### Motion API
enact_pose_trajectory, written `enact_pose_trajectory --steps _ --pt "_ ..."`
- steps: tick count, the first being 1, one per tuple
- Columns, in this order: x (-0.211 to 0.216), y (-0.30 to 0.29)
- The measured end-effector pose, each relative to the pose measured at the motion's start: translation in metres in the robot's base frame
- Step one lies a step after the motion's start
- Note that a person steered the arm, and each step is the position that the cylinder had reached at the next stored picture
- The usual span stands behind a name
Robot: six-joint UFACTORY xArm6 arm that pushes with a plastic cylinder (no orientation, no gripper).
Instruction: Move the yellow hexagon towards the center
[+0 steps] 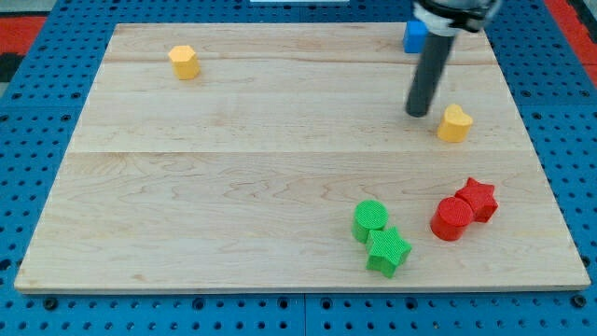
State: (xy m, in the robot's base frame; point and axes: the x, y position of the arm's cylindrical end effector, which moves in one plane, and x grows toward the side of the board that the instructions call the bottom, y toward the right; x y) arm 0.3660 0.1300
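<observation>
The yellow hexagon (185,62) sits near the top left corner of the wooden board (233,187). My tip (417,113) rests on the board in the upper right part, far to the right of the hexagon. A yellow heart-shaped block (454,123) lies just to the right of my tip, a small gap apart.
A blue block (414,35) stands at the top edge, partly hidden behind the rod. A green cylinder (370,220) and a green star (387,250) touch at the lower right. A red cylinder (452,218) and a red star (478,198) touch further right.
</observation>
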Motion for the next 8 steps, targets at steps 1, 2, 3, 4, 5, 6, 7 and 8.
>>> enact_pose_trajectory --steps 1,2,3,4,5,6,7,8 --pt "-0.031 -0.047" --pt "-0.058 -0.086" --pt "-0.085 -0.118" --pt "-0.113 -0.143" --pt "-0.134 -0.178" --pt "-0.137 -0.225" --pt "-0.133 -0.257" --pt "-0.119 -0.276"
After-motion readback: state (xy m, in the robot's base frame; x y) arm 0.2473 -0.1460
